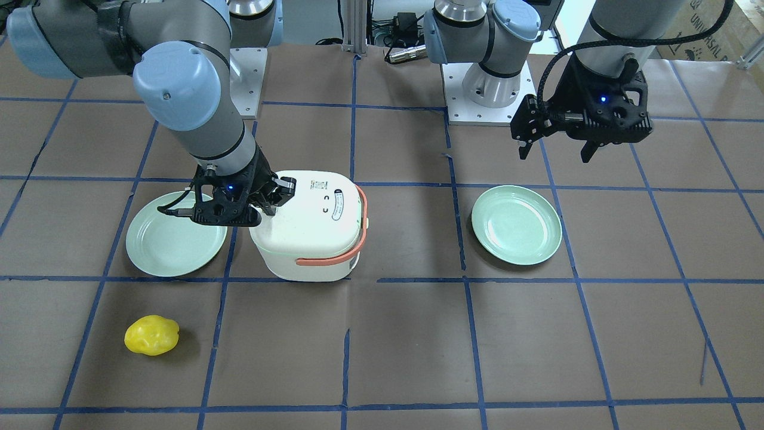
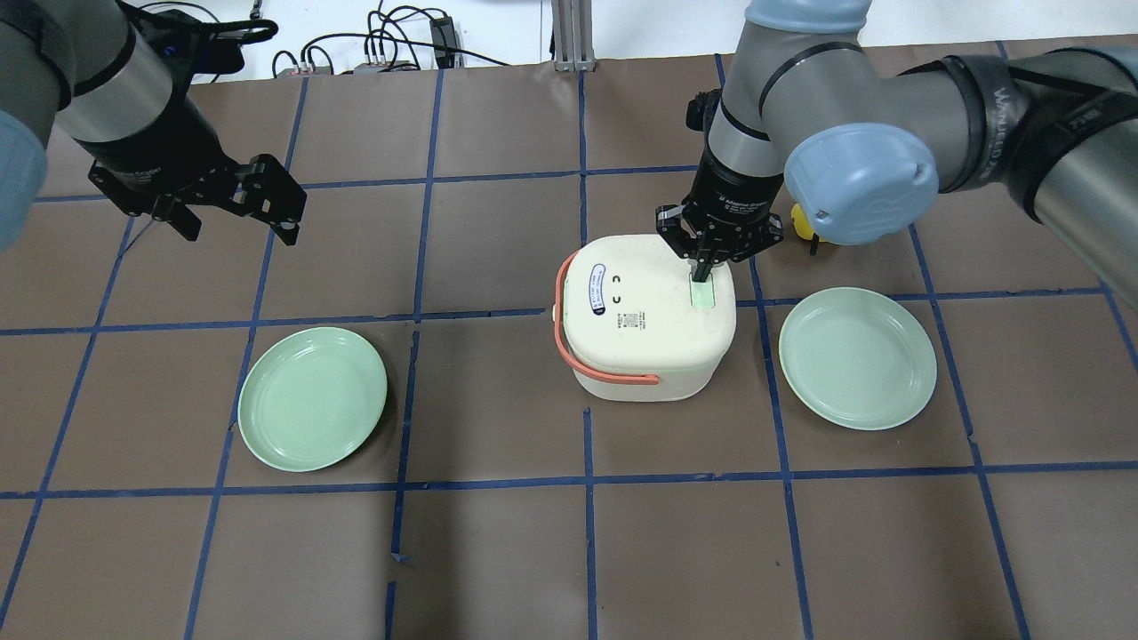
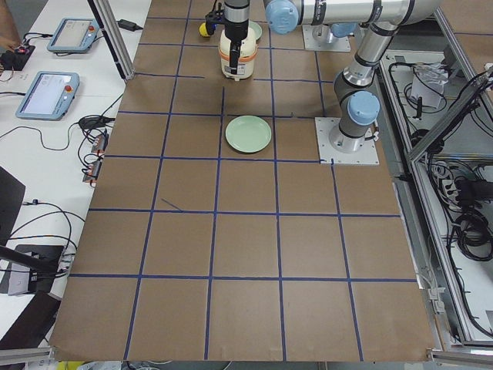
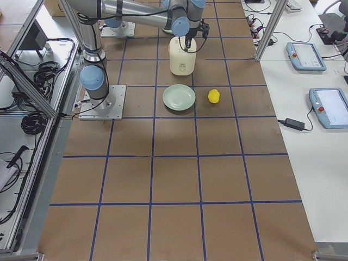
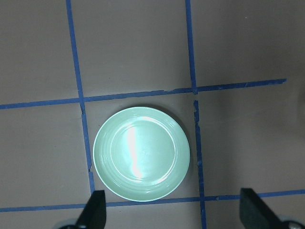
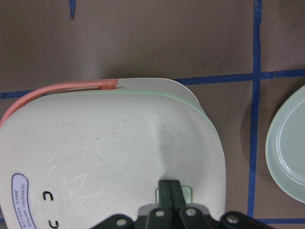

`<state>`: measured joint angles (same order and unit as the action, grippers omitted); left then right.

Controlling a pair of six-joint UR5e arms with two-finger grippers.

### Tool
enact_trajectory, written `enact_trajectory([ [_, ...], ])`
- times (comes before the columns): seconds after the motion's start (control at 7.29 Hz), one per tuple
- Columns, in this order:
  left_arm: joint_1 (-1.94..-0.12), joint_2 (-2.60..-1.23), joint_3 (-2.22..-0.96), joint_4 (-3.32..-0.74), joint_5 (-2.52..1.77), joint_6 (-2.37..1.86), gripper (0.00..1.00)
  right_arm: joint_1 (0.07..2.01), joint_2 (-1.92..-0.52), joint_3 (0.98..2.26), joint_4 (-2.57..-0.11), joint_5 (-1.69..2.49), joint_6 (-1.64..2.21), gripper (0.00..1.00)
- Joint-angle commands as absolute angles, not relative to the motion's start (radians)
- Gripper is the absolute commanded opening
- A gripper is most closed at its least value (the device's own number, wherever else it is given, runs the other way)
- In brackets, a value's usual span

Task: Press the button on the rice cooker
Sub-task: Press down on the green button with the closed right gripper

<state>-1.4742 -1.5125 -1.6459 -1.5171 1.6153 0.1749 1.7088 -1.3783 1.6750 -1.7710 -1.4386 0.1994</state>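
The white rice cooker (image 2: 649,316) with a salmon handle (image 2: 569,342) stands mid-table; it also shows in the front view (image 1: 313,224). Its pale green button (image 2: 703,294) sits on the lid's edge nearest my right arm. My right gripper (image 2: 705,271) is shut, fingers together, with the tips on the button; the right wrist view shows the tips (image 6: 169,191) touching the green button (image 6: 187,192). My left gripper (image 2: 236,222) is open and empty, held high above the table, far from the cooker. The left wrist view shows its fingertips (image 5: 93,210) spread apart.
One green plate (image 2: 313,397) lies below my left gripper and another (image 2: 858,357) lies just right of the cooker. A yellow fruit-like object (image 1: 151,335) lies past the right arm. Blue tape lines grid the brown table.
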Motion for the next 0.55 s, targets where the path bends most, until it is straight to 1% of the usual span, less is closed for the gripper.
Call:
enact_trajectory([
  [0.0,-1.474,-1.513,-1.646,-1.517,1.615,0.176,1.0,1.709,-1.382,1.671,-1.77,-1.44,0.205,0.14],
  [0.41,-1.474,-1.513,-1.646,-1.517,1.615,0.176,1.0,1.709,-1.387,1.664,-1.734,-1.437,0.213,0.14],
])
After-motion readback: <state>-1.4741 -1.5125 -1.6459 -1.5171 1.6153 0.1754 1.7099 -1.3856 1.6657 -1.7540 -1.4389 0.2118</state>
